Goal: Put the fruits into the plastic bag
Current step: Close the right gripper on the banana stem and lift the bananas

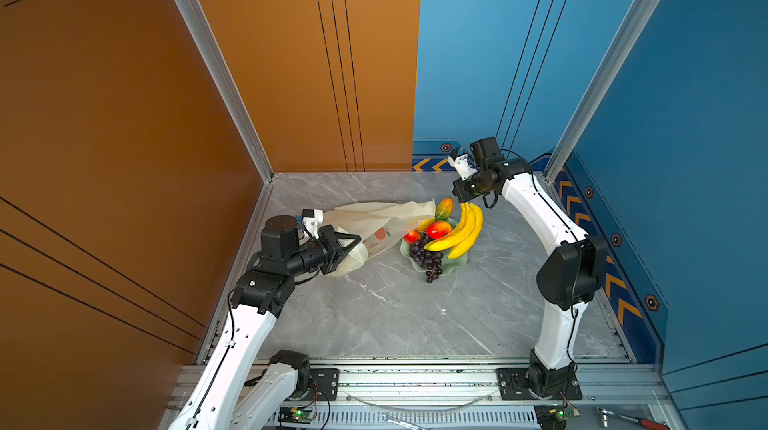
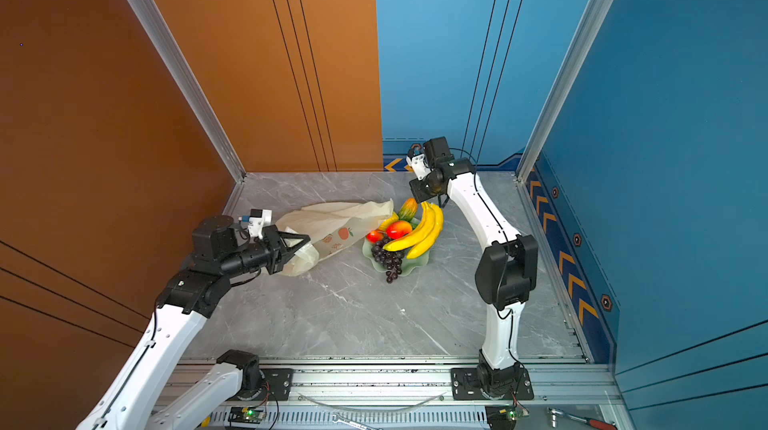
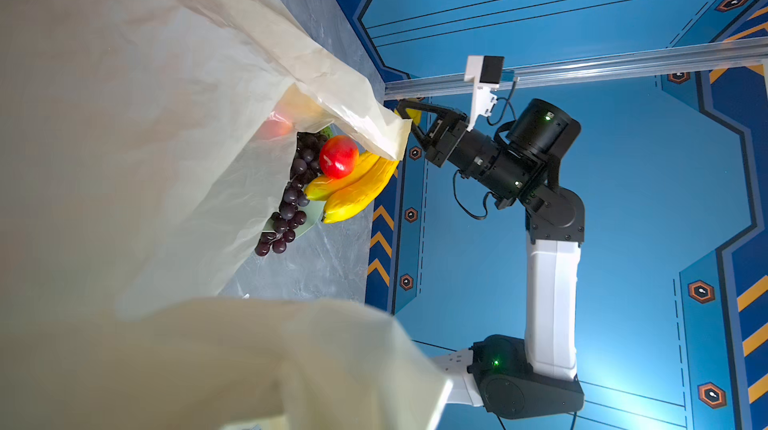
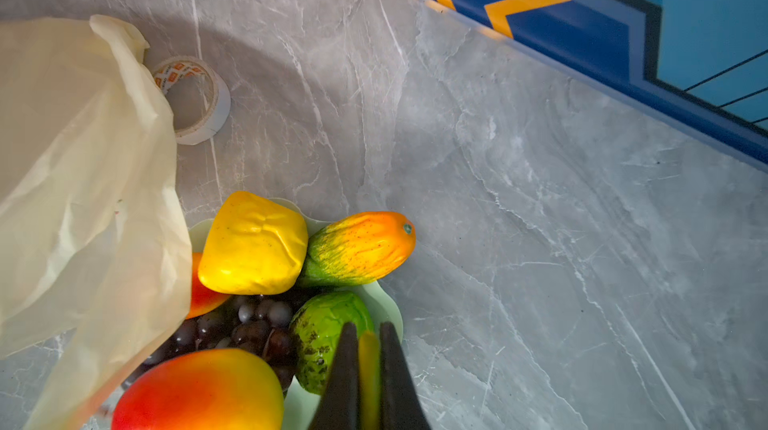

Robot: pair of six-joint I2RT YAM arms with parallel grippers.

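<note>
On the left of both top views, the left gripper [image 1: 356, 238] was closed on the near end of the bag [image 1: 376, 215], pinching the thin film and holding that end high off the table [image 1: 374, 315]. From there the bag ran rightward, crumpled and mostly flat, printed side up. In the right wrist view its far edge draped over the rim of the dish [image 1: 451, 265] and hid part of a red-orange fruit there. A tape roll [image 4: 195, 99] lay on the table behind it, touching the bag's edge.

The fruits in view sat in the dish, outside the bag, just right of it. The grapes [image 1: 426, 257] spilled over the near rim. A small red fruit [image 1: 412, 235] and a larger red-orange one [image 1: 438, 229] lay above them. A yellow fruit [image 4: 253, 243] and a green-orange oblong [image 4: 361, 249] rested at the far rim, touching each other, with a green ball [image 4: 324, 336] beside them. The bananas [image 1: 461, 232] curved along the dish's right side, stem end toward the back.

There the right gripper [image 1: 466, 201] was clamped narrowly on the bananas' stem end, with yellow showing between its dark fingers [image 4: 345, 365]. Whether the bunch was lifted off the dish could not be told.
</note>
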